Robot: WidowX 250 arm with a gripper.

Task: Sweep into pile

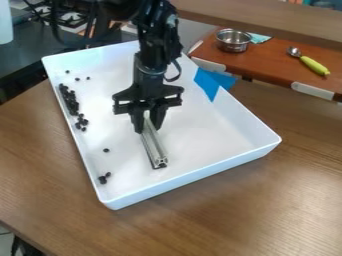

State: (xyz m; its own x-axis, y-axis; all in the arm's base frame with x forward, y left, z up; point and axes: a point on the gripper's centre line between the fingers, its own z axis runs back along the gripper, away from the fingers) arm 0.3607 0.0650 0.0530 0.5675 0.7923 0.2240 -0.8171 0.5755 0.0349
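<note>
The black gripper hangs over the middle of the white tray, shut on one end of a silver metal bar. From the fingers the bar slants down toward the tray's near side, low over the tray floor. Small black pieces are clustered along the tray's left wall. A few single ones lie near the far left corner, one sits left of the bar, and a small group rests by the near left wall.
Blue tape is stuck over the tray's right rim. Behind, on a reddish-brown surface, are a metal pot and a spoon with a yellow-green handle. A stove stands at the upper left. The tray rests on a wooden table.
</note>
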